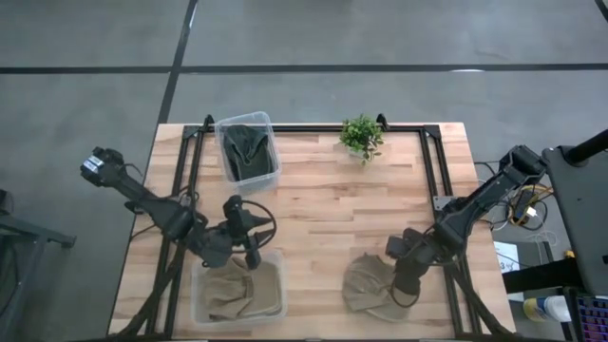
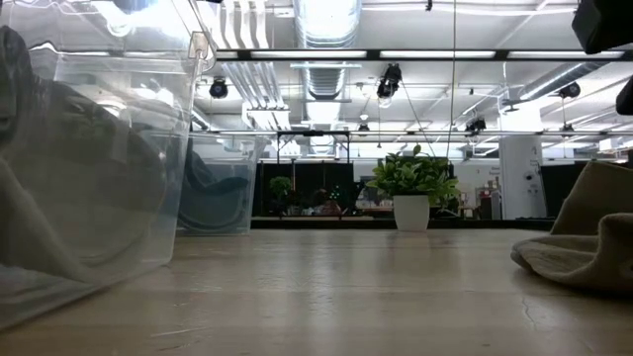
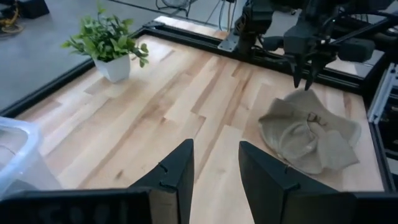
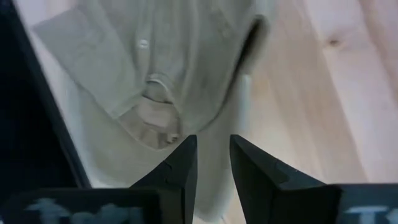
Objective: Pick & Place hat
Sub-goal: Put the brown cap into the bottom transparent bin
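A tan hat [image 1: 373, 287] lies crumpled on the table near its near-right part; it also shows in the left wrist view [image 3: 308, 134], the low view [image 2: 584, 247] and the right wrist view [image 4: 155, 74]. My right gripper [image 1: 404, 288] hangs just above the hat's right side, pointing down, its fingers [image 4: 180, 165] a narrow gap apart with nothing between them. The left wrist view shows the right gripper [image 3: 305, 79] clear of the cloth. My left gripper [image 3: 214, 168] is open over the far rim of a clear bin [image 1: 275, 309] that holds tan hats.
A second clear bin [image 1: 272, 161] with dark hats stands at the far left. A small potted plant [image 1: 361, 136] sits at the far edge. A black frame rail [image 1: 427, 161] borders the table. Bare wood lies between the bins and the hat.
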You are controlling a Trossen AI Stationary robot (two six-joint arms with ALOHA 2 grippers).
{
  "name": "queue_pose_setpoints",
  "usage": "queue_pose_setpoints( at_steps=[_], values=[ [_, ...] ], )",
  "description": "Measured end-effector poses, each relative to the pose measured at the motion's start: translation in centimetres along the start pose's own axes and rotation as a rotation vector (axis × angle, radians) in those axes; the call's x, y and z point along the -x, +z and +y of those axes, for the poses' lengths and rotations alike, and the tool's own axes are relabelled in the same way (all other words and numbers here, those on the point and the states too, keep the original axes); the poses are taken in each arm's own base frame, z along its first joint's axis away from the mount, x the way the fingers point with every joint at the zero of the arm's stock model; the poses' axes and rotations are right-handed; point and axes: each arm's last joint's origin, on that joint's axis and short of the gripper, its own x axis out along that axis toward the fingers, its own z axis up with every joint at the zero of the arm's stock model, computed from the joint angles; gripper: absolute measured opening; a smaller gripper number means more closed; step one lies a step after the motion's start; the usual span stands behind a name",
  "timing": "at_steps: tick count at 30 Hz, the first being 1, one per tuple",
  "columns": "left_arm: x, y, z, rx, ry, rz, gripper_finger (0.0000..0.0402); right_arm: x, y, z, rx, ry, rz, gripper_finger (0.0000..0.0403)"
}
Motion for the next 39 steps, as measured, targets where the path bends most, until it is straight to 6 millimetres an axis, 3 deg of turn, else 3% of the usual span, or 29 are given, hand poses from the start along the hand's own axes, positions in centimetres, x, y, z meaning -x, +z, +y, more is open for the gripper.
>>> queue_pose_setpoints(
  at_steps=[10,18,29,39],
  values=[
    [0.3,-0.4,-0.5,0.011,-0.038,-0.013,0.0119,-0.7,-0.3,-0.5,-0.017,-0.015,-0.02,0.0103],
    [0.7,-0.5,-0.9,0.014,-0.058,-0.019,0.0119,-2.1,-1.1,-2.0,-0.055,-0.082,0.005,0.0103],
    [0.7,-0.5,-0.9,0.026,-0.055,-0.026,0.0119,-2.8,-0.8,-0.7,0.0,0.136,-0.02,0.007],
    [0.7,-0.4,-0.9,0.029,-0.046,-0.033,0.0119,-3.7,-1.2,-1.7,-0.005,0.097,-0.031,0.0016]
  ],
)
